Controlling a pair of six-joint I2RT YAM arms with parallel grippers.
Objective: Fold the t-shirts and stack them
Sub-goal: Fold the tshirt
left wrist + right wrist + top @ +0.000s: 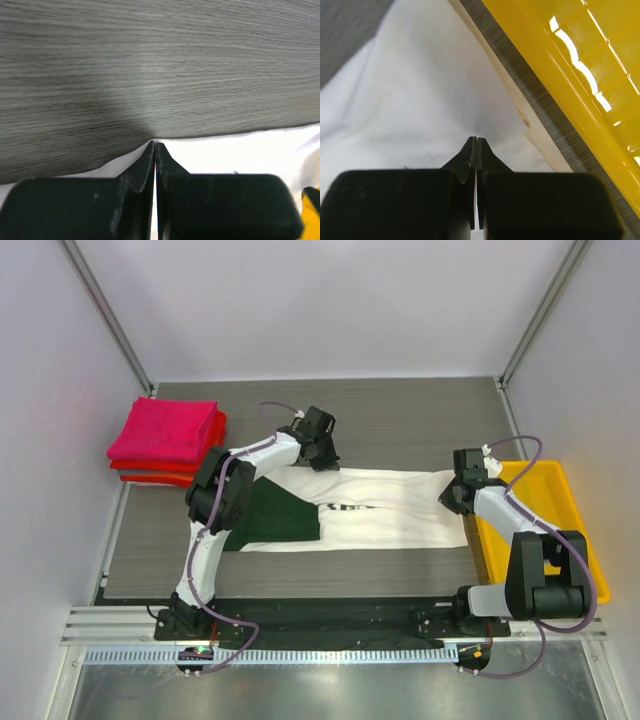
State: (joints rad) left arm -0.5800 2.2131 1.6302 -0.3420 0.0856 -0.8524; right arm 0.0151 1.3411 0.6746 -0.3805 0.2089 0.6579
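A cream-white t-shirt (400,525) lies spread lengthwise across the table, with a dark green part (280,518) folded over its left end and dark lettering near the middle. My left gripper (325,462) is shut at the shirt's far edge. In the left wrist view the white cloth (240,155) rises to a peak at the left gripper (155,145). My right gripper (447,495) is shut at the shirt's right end. In the right wrist view the right gripper (477,141) is shut over white cloth (420,100). A folded magenta-pink shirt (165,430) lies on a red one (150,478) at the far left.
A yellow plastic tray (575,530) stands at the right edge of the table, close beside the right gripper, and its wall fills the right of the right wrist view (560,65). Grey wood-grain table (400,425) lies beyond the shirt. White walls enclose the table.
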